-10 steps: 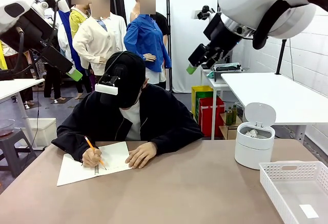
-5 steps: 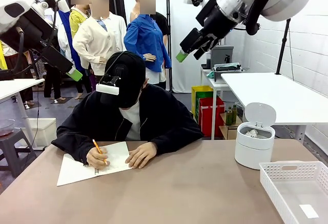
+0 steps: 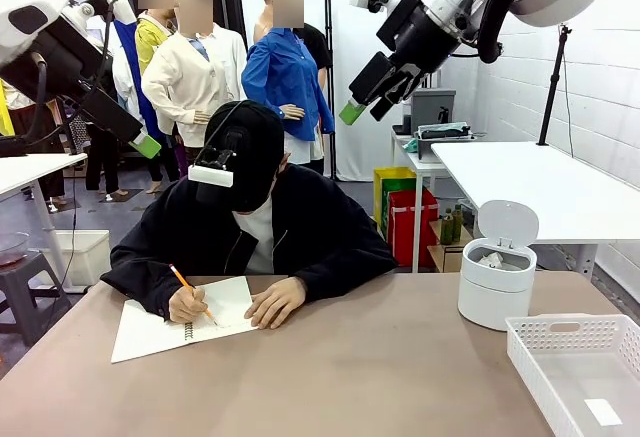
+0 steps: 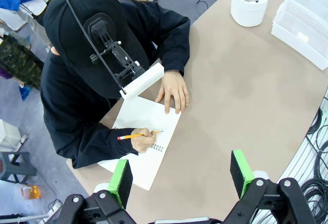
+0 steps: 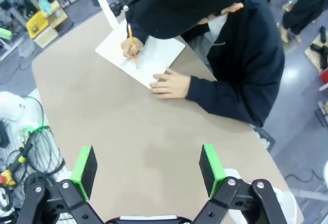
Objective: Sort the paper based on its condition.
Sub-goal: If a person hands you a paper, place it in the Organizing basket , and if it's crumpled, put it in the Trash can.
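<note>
We find no text, label, brand, number or sign that can be read in any of these views. The open page of the notebook (image 3: 165, 325) under the person's pencil looks blank white to us from the front and from both wrist cameras; any pencil marks on it are too fine to make out. A small white slip lies on the floor of the white basket (image 3: 578, 367), and we see no print on it. The round white bin (image 3: 496, 277) carries no visible marking on its wall or raised lid. Boxes farther back are too small and blurred to read.
</note>
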{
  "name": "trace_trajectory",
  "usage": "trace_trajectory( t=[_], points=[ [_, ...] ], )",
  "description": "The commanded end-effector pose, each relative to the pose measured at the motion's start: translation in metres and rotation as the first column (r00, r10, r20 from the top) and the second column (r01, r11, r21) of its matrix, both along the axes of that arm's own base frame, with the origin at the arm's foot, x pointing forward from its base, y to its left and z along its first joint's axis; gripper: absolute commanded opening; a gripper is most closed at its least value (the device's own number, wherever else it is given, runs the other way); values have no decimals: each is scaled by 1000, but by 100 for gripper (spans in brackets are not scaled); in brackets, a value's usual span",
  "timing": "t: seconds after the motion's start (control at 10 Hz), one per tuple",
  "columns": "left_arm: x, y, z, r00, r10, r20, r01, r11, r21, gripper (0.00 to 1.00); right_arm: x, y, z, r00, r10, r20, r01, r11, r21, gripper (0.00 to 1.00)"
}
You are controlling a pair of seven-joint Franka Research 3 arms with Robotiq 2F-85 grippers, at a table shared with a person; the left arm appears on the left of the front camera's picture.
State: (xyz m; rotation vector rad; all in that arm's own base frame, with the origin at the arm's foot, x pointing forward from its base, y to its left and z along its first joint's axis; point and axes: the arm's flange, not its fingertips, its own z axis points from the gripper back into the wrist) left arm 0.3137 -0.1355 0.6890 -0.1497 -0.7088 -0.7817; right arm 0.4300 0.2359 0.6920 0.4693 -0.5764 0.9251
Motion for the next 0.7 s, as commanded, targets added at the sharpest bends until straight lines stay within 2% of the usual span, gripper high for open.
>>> trace_trajectory(
  t=[0.0, 0.6],
  points=[
    [-1, 1, 0, 1000, 1, -3, -1, 1000, 2, 100, 2, -1, 1, 1000, -22, 10, 22, 1000, 10, 100],
    [-1, 1, 0, 1000, 1, -3, -1, 1000, 2, 100, 2, -1, 1, 1000, -22, 10, 22, 1000, 10, 100]
  ],
)
